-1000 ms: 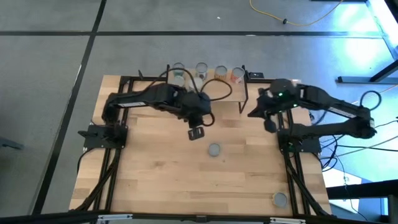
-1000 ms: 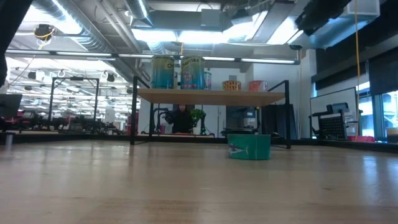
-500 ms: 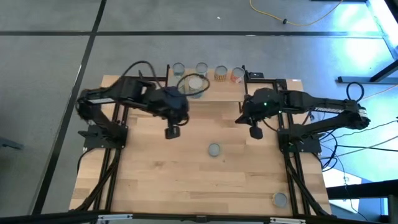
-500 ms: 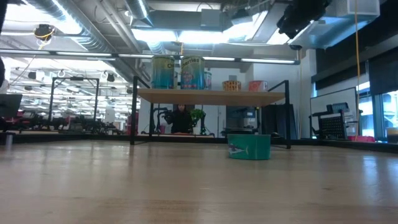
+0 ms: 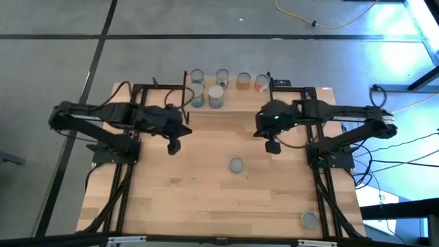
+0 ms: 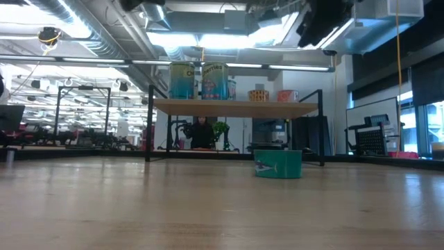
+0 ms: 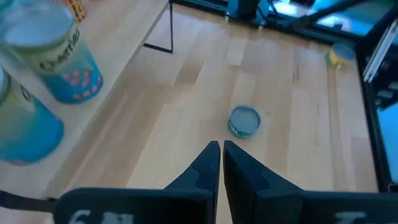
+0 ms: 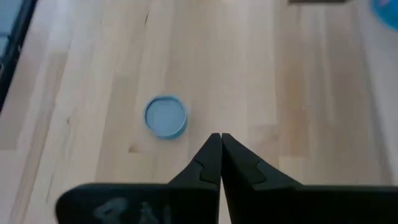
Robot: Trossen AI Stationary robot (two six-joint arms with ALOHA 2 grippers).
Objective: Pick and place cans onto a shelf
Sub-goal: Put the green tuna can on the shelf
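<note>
The shelf (image 5: 240, 101) stands at the table's far edge on black legs. Several cans rest upright on it, among them two tall teal ones (image 5: 215, 97) (image 7: 62, 59). A short teal can (image 5: 236, 165) (image 8: 165, 116) sits on the tabletop at mid-table. Another can (image 5: 309, 219) sits near the front right corner. My left gripper (image 5: 174, 147) (image 7: 220, 146) hangs shut and empty above the table, left of the mid-table can. My right gripper (image 5: 272, 146) (image 8: 216, 138) hangs shut and empty above the table, right of and beyond that can.
Black frame rails (image 5: 123, 178) run along the table's left and right sides. In the low view the shelf (image 6: 236, 108) stands behind the short can (image 6: 277, 164), with open tabletop in front. Bare wood lies between both grippers and the table's near edge.
My left gripper has drawn back from the shelf toward the table's left edge, sinking a little, and has shut with nothing in it. The two tall teal cans stay on the shelf. My right gripper has moved toward the table's middle, still shut.
</note>
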